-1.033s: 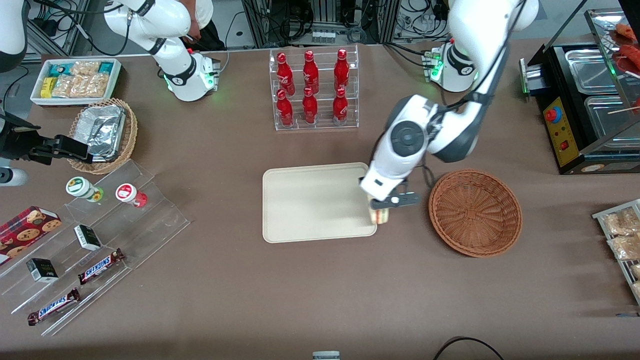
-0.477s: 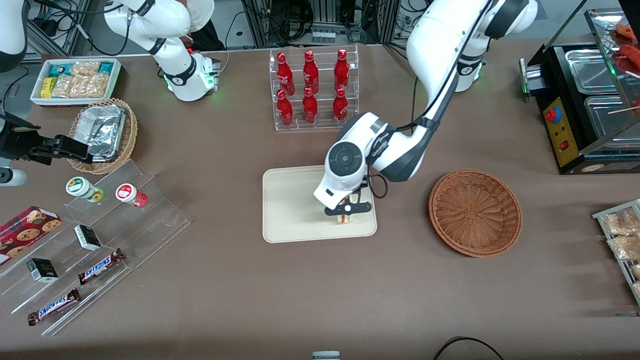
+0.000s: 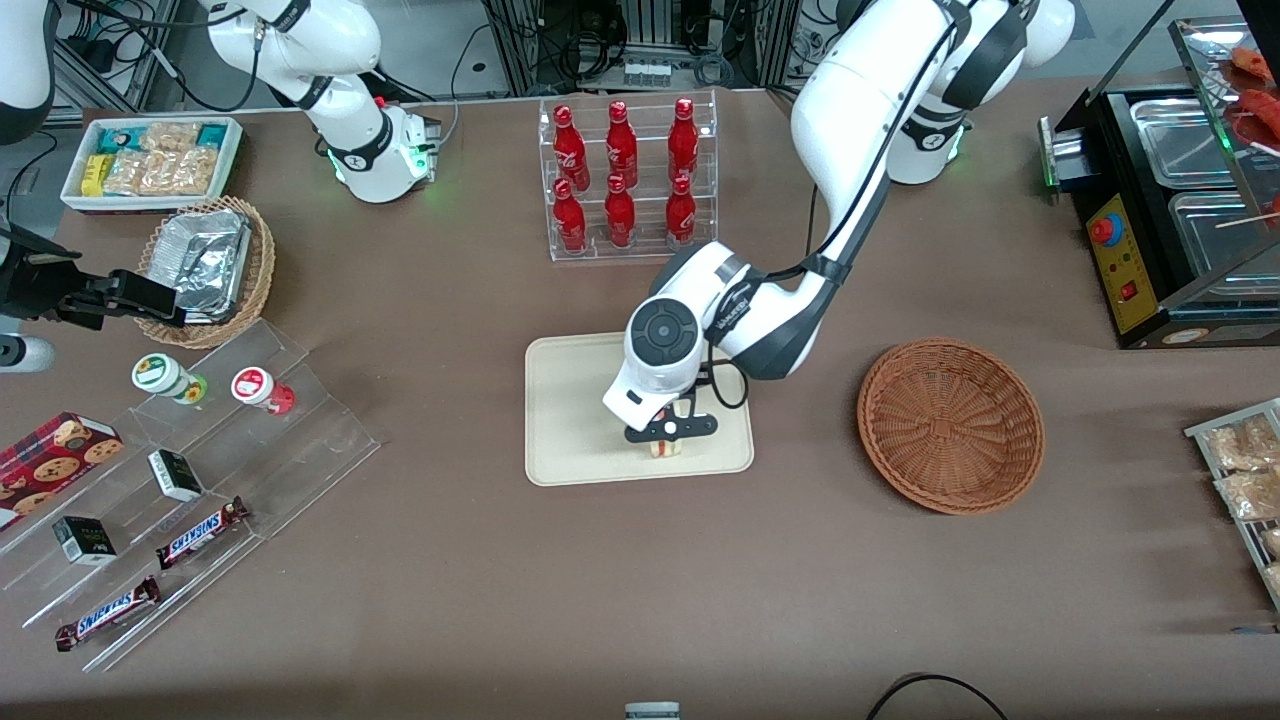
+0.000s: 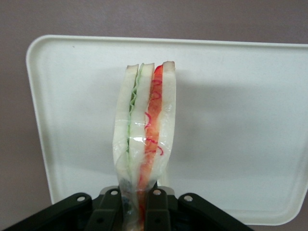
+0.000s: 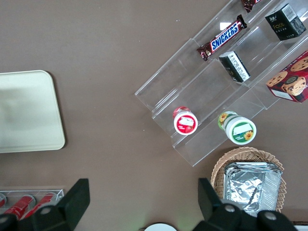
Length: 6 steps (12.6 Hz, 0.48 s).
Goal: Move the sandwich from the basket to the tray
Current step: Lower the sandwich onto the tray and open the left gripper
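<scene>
I read the gripper as clenched on the sandwich, which hangs over the tray, at the part of the tray nearest the front camera and toward its basket-side edge; whether the wedge already touches the tray surface I cannot tell. The wrist view shows the fingers pinching the narrow end of the wedge, across the bread faces, with the filling edge exposed. I judge the sandwich light, soft and easily crushed; its clear wrapping looks slippery, so hold force should stay modest and the grip should remain across the flat bread faces, not on the layered edge. Held by one end, the wedge may sag or tip when let go, so I would lower it close to the tray before opening. The basket sits well apart from the tray, toward the working arm's end of the table, and holds nothing visible. The bottle rack stands farther from the front camera than the tray. I judge that neither obstructs a straight descent.
</scene>
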Each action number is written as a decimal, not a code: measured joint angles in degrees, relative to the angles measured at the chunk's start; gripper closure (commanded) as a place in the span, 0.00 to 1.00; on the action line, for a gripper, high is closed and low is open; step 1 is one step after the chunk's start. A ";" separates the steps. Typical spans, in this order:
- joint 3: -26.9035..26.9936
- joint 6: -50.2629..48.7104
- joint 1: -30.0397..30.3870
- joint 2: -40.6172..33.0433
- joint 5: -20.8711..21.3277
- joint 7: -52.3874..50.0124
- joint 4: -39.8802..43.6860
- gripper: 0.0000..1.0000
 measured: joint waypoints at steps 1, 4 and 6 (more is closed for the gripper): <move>-0.20 0.00 -0.32 0.82 0.00 -0.92 0.65 1.00; -0.29 0.00 -1.29 2.94 0.00 -3.24 2.13 1.00; -0.36 0.00 -1.38 3.89 0.00 -4.11 2.87 1.00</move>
